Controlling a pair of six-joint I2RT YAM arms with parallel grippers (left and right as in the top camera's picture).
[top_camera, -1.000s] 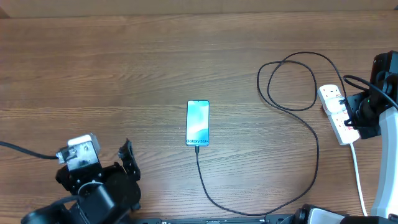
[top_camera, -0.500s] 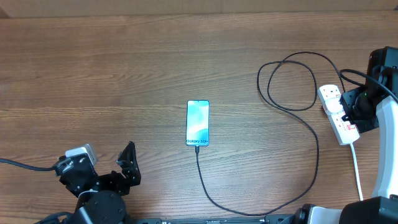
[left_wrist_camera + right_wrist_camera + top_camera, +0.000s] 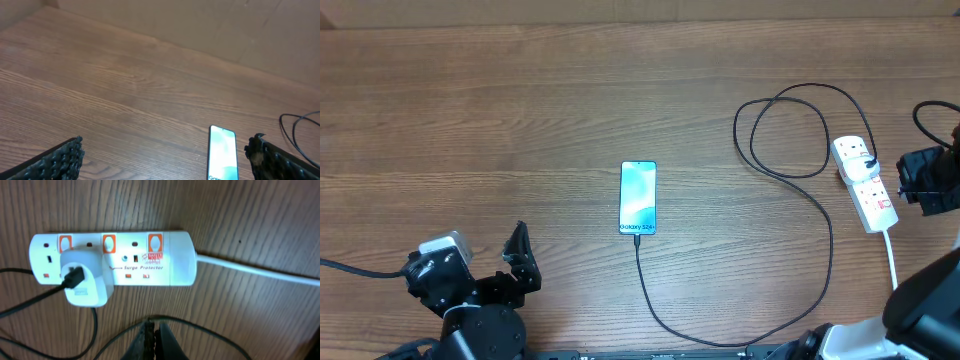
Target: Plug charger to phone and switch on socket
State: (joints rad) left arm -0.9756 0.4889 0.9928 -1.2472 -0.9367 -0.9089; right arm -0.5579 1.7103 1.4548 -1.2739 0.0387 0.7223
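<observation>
The phone (image 3: 638,197) lies face up mid-table, screen lit; the left wrist view shows the phone (image 3: 222,152) between my wide-apart fingers (image 3: 60,160). The charger (image 3: 820,250), a thin black cable, meets the phone's near end and loops right to a white adapter (image 3: 85,280) plugged into the socket (image 3: 865,185). The socket (image 3: 170,265) is a white strip with three red rockers (image 3: 109,242). My left gripper (image 3: 518,262) is open near the front left. My right gripper (image 3: 152,326) is shut, just right of the strip, no wire at its tips.
The strip's thick white cord (image 3: 896,285) runs toward the front edge on the right. A black lead (image 3: 930,112) hangs by the right arm. The charger's coils (image 3: 790,130) lie left of the strip. Bare wood (image 3: 470,110) spans the left and back.
My right gripper has drawn back to the right, off the socket, and stayed shut. My left arm has barely moved, still open.
</observation>
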